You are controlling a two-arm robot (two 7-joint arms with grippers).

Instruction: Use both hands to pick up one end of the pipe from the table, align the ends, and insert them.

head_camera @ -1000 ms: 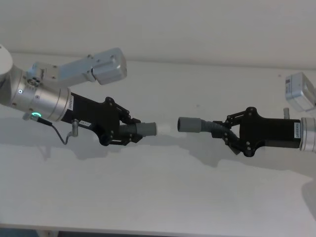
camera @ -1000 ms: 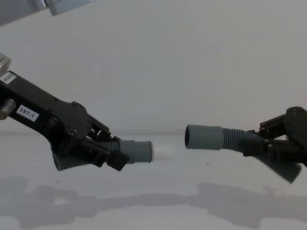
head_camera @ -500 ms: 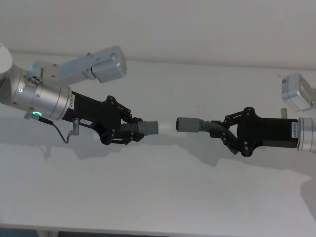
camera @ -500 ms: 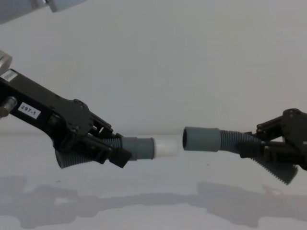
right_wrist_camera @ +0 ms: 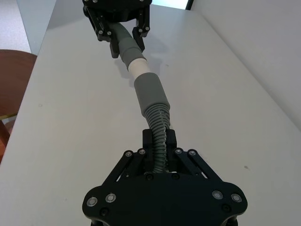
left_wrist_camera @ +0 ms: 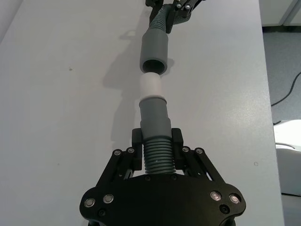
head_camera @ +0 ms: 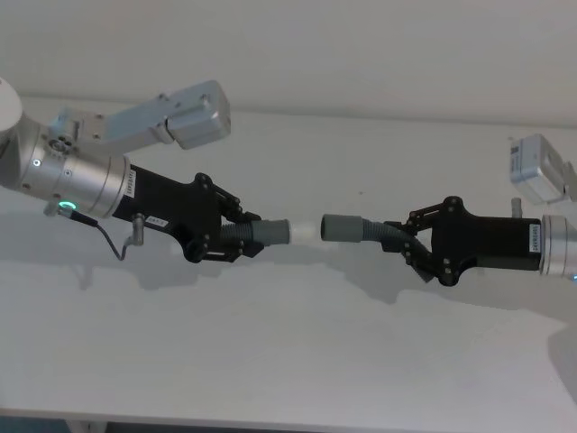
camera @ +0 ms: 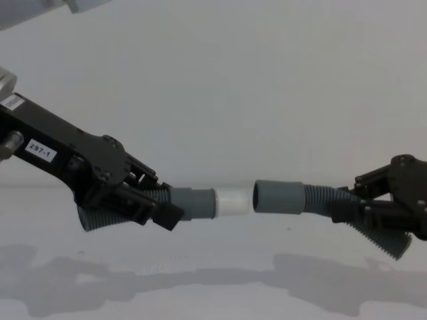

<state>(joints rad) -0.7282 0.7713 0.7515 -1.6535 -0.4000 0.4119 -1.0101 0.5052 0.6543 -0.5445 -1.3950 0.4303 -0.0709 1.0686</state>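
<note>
Label text: "297-1"
Carrier: white sticker (camera: 40, 151) on left gripper (camera: 148, 207) body
Sticker position: 9 o'clock, chest view

- The left hose piece (camera: 180, 203) is hidden along its ribbed middle between the left gripper's (camera: 148, 205) fingers (camera: 123, 215).
- The right hose piece (head_camera: 361, 229) is likewise covered where the right gripper (head_camera: 416, 248) grips it.
- Whether the white tip (camera: 233, 201) touches the open mouth (left_wrist_camera: 154, 65) cannot be told.
- Both arms run off the picture edges.
</note>
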